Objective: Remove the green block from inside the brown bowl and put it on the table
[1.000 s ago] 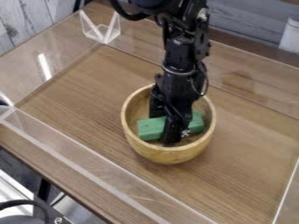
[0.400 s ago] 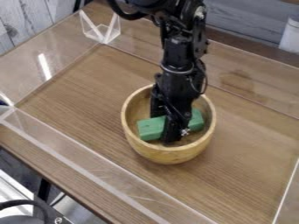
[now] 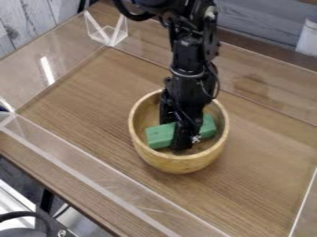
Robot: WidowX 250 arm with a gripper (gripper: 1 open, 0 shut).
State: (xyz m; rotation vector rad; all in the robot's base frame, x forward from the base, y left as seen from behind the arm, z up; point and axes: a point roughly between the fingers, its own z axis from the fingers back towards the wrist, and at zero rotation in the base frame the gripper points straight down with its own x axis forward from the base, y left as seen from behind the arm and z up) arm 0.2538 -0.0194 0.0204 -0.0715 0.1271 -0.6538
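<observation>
– Where's the block?
– I see the small flat bright-green block (image 3: pixel 162 135) inside the round tan wooden bowl (image 3: pixel 148 153) on the wood-grain table (image 3: pixel 87 93)
– Gripper?
– The black gripper (image 3: pixel 183 139) is pinching it

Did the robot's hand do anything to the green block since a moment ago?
Hardly anything shows. The gripper is down inside the brown bowl, its jaws around the green block, and they seem to have squeezed in a little on it. The block has not lifted or slid. The arm, the bowl and the table stayed as they were.
</observation>
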